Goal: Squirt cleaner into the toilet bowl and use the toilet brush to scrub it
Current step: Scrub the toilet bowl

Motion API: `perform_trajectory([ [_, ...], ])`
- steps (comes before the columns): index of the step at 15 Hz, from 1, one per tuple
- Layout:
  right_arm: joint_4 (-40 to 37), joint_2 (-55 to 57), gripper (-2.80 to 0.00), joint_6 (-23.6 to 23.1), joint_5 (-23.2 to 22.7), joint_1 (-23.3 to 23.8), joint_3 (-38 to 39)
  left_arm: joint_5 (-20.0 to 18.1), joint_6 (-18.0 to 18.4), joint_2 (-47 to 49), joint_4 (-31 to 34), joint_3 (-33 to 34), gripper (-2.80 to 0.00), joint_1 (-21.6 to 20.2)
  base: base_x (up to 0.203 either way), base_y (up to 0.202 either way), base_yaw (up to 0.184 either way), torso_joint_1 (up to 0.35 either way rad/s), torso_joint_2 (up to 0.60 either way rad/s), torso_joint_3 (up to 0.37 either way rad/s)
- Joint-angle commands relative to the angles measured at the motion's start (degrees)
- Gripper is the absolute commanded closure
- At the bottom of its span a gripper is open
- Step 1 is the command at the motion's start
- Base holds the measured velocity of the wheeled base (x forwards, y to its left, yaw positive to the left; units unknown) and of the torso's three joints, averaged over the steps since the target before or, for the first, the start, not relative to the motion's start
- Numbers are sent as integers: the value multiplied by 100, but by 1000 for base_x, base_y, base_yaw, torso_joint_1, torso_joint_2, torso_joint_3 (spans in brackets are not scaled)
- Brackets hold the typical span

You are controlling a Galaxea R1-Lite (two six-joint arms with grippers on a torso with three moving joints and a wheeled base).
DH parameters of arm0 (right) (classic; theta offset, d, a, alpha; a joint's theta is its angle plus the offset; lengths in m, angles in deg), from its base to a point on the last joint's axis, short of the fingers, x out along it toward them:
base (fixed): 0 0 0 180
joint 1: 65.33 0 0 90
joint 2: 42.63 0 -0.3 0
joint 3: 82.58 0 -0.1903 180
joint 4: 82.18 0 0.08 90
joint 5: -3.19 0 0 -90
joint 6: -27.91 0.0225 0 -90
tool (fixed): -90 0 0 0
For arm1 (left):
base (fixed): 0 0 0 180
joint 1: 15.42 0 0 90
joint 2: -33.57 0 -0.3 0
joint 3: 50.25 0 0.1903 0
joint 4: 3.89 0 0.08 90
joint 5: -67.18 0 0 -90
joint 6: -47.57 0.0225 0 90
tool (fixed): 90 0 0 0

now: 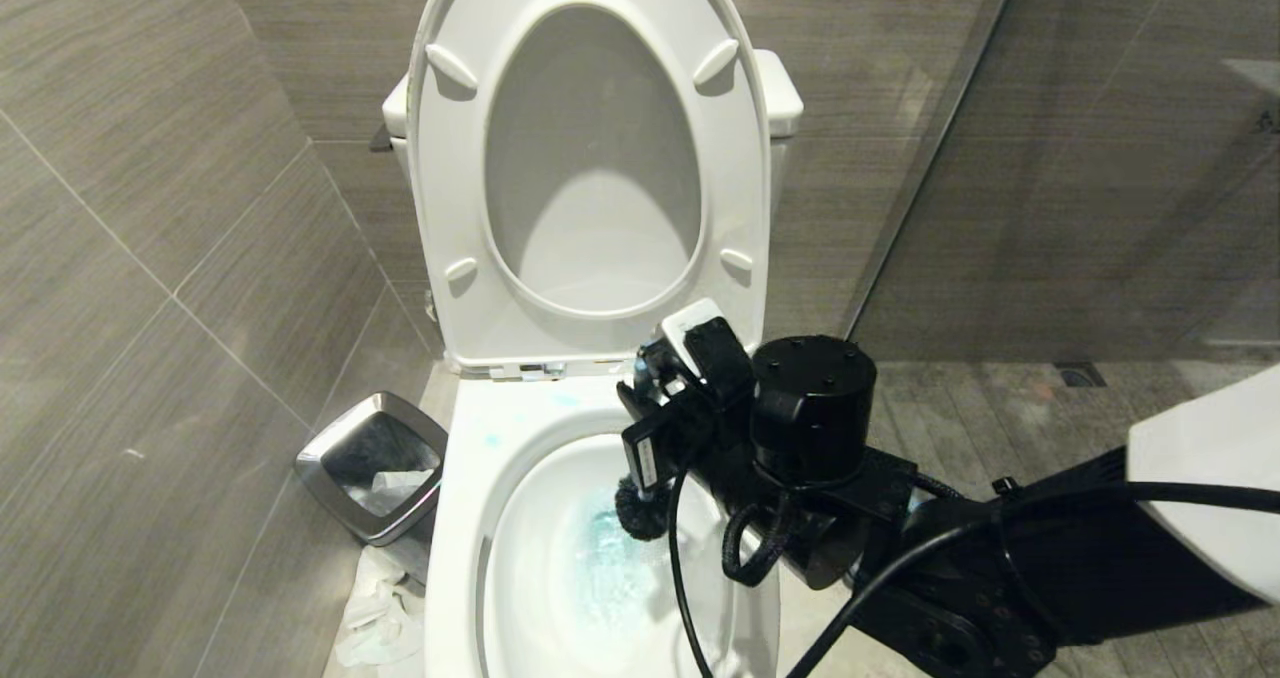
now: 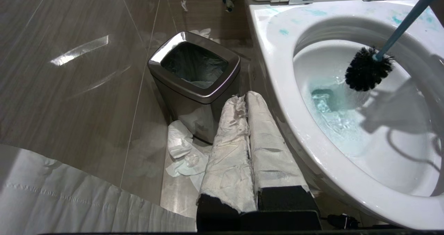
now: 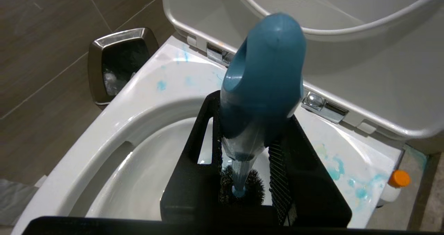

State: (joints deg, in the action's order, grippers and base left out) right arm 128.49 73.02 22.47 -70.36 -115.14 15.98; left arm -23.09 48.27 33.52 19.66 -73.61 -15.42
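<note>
The toilet bowl (image 1: 468, 518) stands open, with blue-tinted water in it and blue spots on its rim (image 3: 163, 86). My right gripper (image 1: 668, 413) is over the back of the bowl, shut on the blue-grey handle of the toilet brush (image 3: 263, 79). The brush's black bristle head (image 2: 366, 70) hangs inside the bowl just above the water. The cleaner (image 3: 388, 193), a small white bottle with an orange cap, stands on the floor beside the toilet. My left gripper (image 2: 245, 98), its fingers wrapped in white, is shut and empty, low beside the bowl.
The seat and lid (image 1: 590, 158) are raised against the tank. A square steel bin (image 1: 372, 463) stands on the left of the toilet, with crumpled tissue (image 1: 380, 608) on the floor in front of it. Tiled wall runs along the left, a glass partition (image 1: 930, 158) along the right.
</note>
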Motion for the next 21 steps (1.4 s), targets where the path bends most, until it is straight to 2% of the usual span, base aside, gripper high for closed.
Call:
perform_trajectory([
  [1, 36, -137, 0, 15, 34, 15, 32, 0, 0, 5, -1, 9, 0, 0, 0, 0, 0, 0, 0, 0],
  [5, 51, 234, 0, 67, 58, 76, -139, 0, 2, 5, -1, 9, 0, 0, 0, 0, 0, 0, 0, 0],
  [11, -9, 1025, 0, 47, 189, 115, -1498, 0, 7, 5, -1, 9, 0, 0, 0, 0, 0, 0, 0, 0],
  [15, -209, 1305, 0, 50, 183, -170, -1885, 0, 0, 5, -1, 9, 0, 0, 0, 0, 0, 0, 0, 0],
  [21, -210, 1360, 0, 64, 281, -813, -1853, 0, 0, 5, -1, 9, 0, 0, 0, 0, 0, 0, 0, 0],
])
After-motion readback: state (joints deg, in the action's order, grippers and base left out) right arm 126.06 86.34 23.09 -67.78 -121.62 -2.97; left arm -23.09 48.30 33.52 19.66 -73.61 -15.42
